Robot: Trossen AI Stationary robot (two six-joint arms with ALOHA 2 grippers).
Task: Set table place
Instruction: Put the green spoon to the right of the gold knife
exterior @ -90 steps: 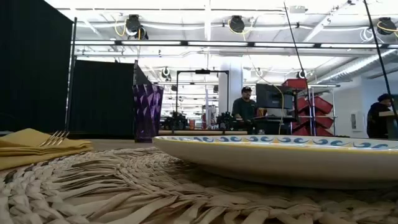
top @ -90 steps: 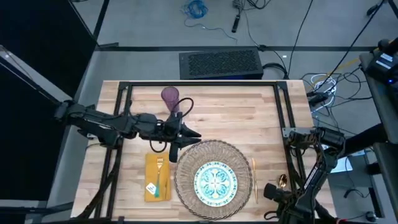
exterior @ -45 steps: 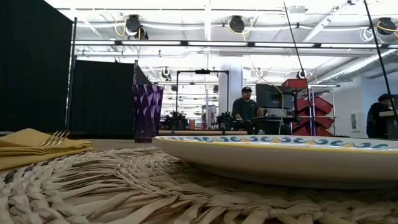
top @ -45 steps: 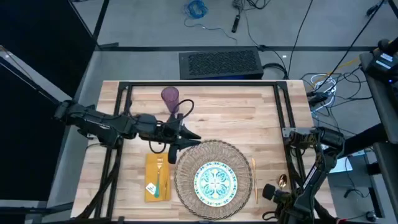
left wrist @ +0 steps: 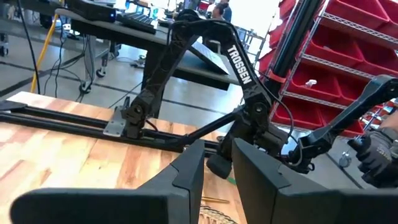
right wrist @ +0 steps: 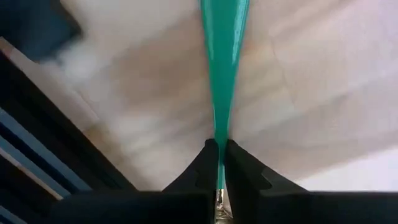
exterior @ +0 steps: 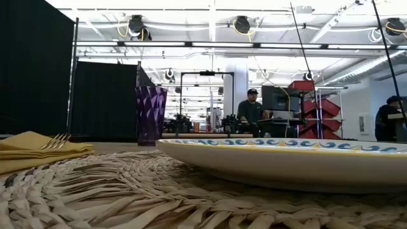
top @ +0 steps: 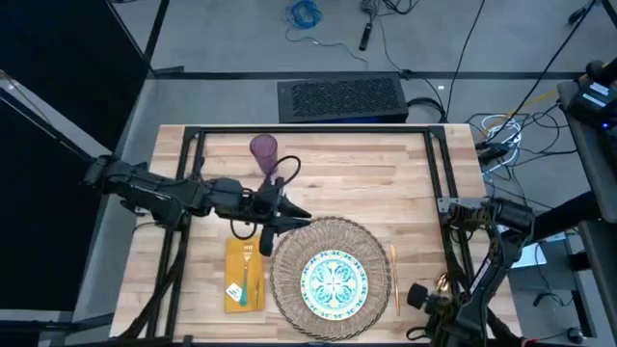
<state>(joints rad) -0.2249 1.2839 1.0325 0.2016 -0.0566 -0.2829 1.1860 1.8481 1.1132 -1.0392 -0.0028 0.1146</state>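
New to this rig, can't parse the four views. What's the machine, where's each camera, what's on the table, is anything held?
Two dark robot arms work at a wooden table. One camera looks straight down, one sits at table height, and one rides on each wrist.

On the table: a woven mat with a patterned plate on it, a yellow napkin with a fork, a purple tumbler, and a gold knife beside the mat.

The right claw is shut on a teal-handled spoon at the table's right edge. The left claw is near the mat's edge, slightly open, holding nothing.
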